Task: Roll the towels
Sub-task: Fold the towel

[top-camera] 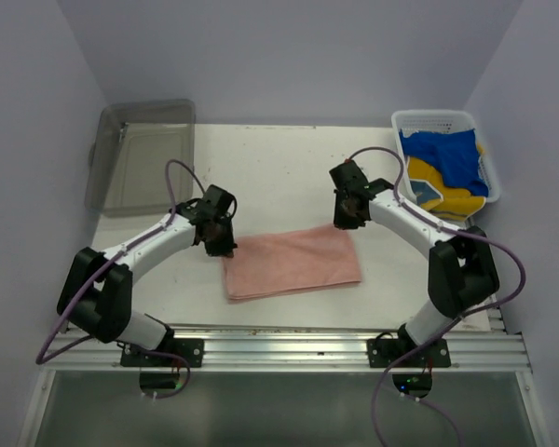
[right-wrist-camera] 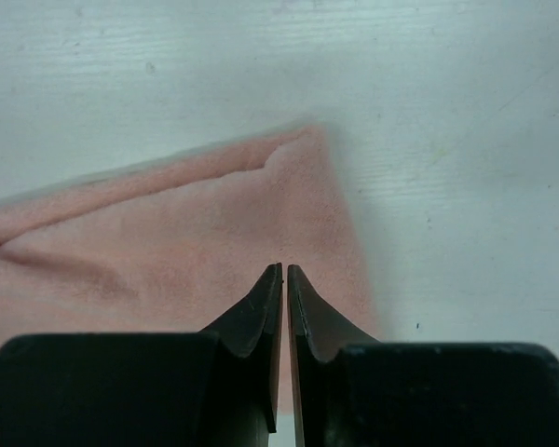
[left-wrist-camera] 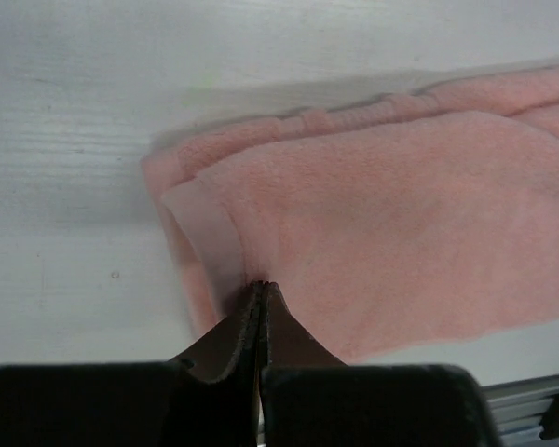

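pink towel (top-camera: 293, 264) flat, clear bin (top-camera: 142, 154) left, basket (top-camera: 433, 115) right

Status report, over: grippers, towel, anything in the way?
Left gripper shut, tips at left hem of pink towel. Right gripper shut over its far right corner. Towel flat, not yet rolled. Nothing lying on it.

Left arm (top-camera: 135, 247) reaches up-right from lower left, right arm (top-camera: 410, 219) up-left from lower right. Both wrists pitched down, mid-frame. Left pincer (top-camera: 219, 244): fingers pressed fully together. Right pincer (top-camera: 345, 220): fingers all but closed, hairline gap between them.
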